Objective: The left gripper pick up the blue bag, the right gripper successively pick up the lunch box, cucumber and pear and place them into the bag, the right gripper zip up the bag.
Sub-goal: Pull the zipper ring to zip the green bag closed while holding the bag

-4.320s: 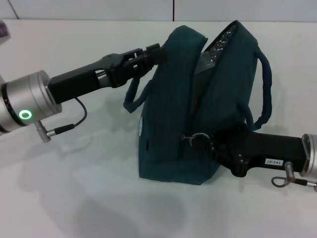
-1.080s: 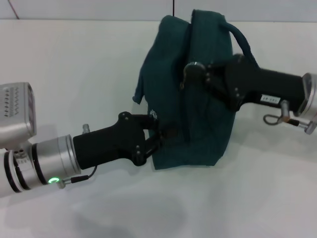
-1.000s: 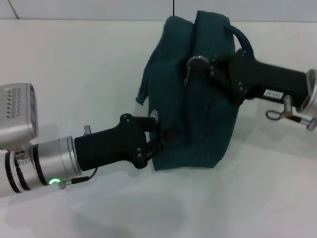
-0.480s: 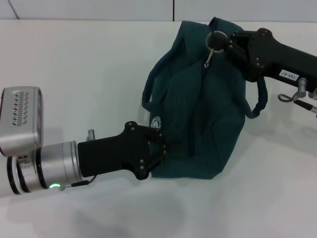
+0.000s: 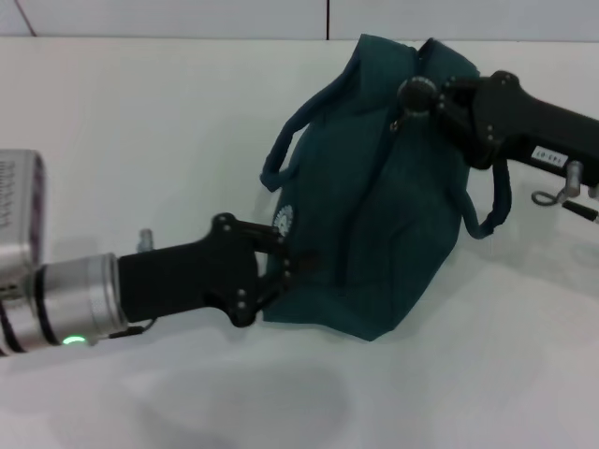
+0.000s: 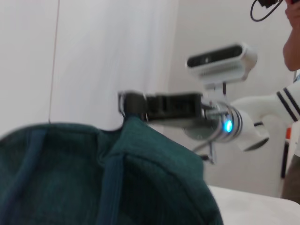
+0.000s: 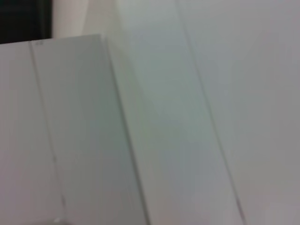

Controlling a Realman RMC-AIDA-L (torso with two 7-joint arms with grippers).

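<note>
The blue bag (image 5: 374, 206) stands on the white table with its mouth closed, and its fabric fills the lower part of the left wrist view (image 6: 93, 178). My left gripper (image 5: 288, 266) is shut on the bag's lower near corner. At the bag's top ridge, my right gripper (image 5: 414, 95) is shut on the zipper pull (image 5: 397, 119); the left wrist view shows this right gripper (image 6: 133, 104) from the other side. The lunch box, cucumber and pear are hidden. The right wrist view shows mostly white surfaces.
The bag's carry handles (image 5: 487, 210) hang loose on both sides. The white table (image 5: 140, 140) spreads around the bag, with a wall behind it. A camera mounted on the right arm shows.
The bag's mouth, open earlier with the lunch box showing, is now closed. My right gripper travelled along the zipper up to the top ridge. My left gripper moved from the top handle to the lower corner.
</note>
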